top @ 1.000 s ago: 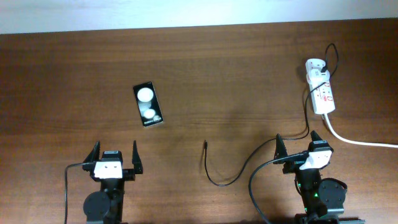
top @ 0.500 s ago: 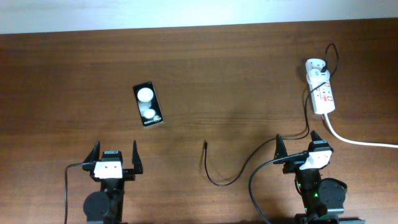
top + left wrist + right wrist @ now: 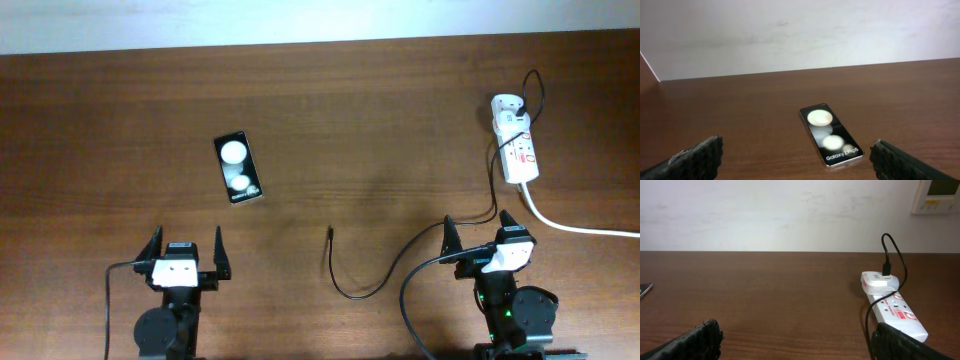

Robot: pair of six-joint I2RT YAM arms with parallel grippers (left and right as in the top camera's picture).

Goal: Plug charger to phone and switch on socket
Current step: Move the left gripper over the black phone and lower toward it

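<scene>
The black phone (image 3: 238,168) with two white circles lies flat on the table at centre left; it also shows in the left wrist view (image 3: 830,134), ahead of my jaws. The thin black charger cable (image 3: 400,260) runs from its white adapter (image 3: 508,106), plugged into the white socket strip (image 3: 520,152) at the far right, to its plug tip (image 3: 331,233) lying loose mid-table. The strip also shows in the right wrist view (image 3: 895,312). My left gripper (image 3: 186,252) is open and empty near the front edge. My right gripper (image 3: 480,232) is open and empty, just front of the strip.
The strip's thick white cord (image 3: 580,226) runs off the right edge. A white wall (image 3: 800,35) stands behind the table's far edge, with a wall panel (image 3: 937,195) at the upper right.
</scene>
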